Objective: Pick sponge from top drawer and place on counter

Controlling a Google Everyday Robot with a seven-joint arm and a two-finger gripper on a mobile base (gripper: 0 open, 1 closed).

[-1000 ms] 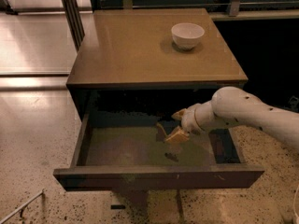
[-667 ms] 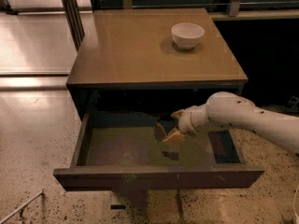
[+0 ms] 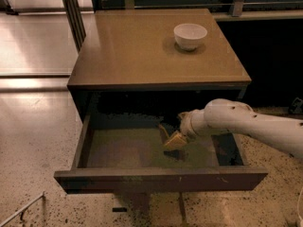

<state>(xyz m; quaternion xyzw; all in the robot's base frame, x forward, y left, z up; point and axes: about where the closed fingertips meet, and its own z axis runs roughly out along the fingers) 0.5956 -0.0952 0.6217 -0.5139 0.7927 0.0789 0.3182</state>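
Note:
The top drawer point(image 3: 142, 150) is pulled out of the dark cabinet and shows its olive-brown floor. My gripper point(image 3: 170, 136) reaches in from the right on the white arm point(image 3: 246, 124). It hangs low over the floor, right of the middle, and is open, with the tan pad point(image 3: 175, 140) pointing down. A small dark patch point(image 3: 178, 152) lies right under the gripper; I cannot tell whether it is the sponge or a shadow. No sponge shows elsewhere. The counter point(image 3: 137, 51) is the tan-brown top above the drawer.
A white bowl point(image 3: 190, 35) stands on the counter at the back right. The drawer front point(image 3: 161, 178) juts out toward me. A speckled floor point(image 3: 33, 150) lies to the left, with dark poles point(image 3: 73, 8) behind the counter's left corner.
The gripper has slid slightly left and lower inside the drawer, and the arm has followed it. Nothing else has moved.

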